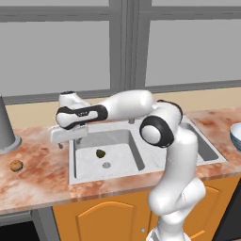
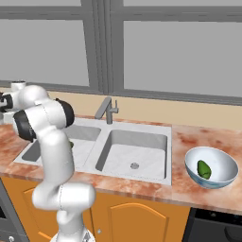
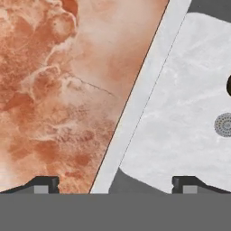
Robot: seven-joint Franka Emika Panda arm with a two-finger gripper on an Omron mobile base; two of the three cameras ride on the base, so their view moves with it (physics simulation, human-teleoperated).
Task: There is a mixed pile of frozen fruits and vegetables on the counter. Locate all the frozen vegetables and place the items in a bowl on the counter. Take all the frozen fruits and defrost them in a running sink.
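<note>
Dark olive ball (image 1: 100,153) in sink (image 1: 89,176); orange-tan ball (image 1: 16,165) on counter (image 1: 42,181).

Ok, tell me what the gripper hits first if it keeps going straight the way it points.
Probably the sink's left rim: the open gripper straddles the edge between counter and basin.

bare counter (image 1: 42,160) lies between grey pot (image 1: 5,127) and sink (image 1: 117,153); orange-tan ball (image 1: 16,165) sits there.
</note>
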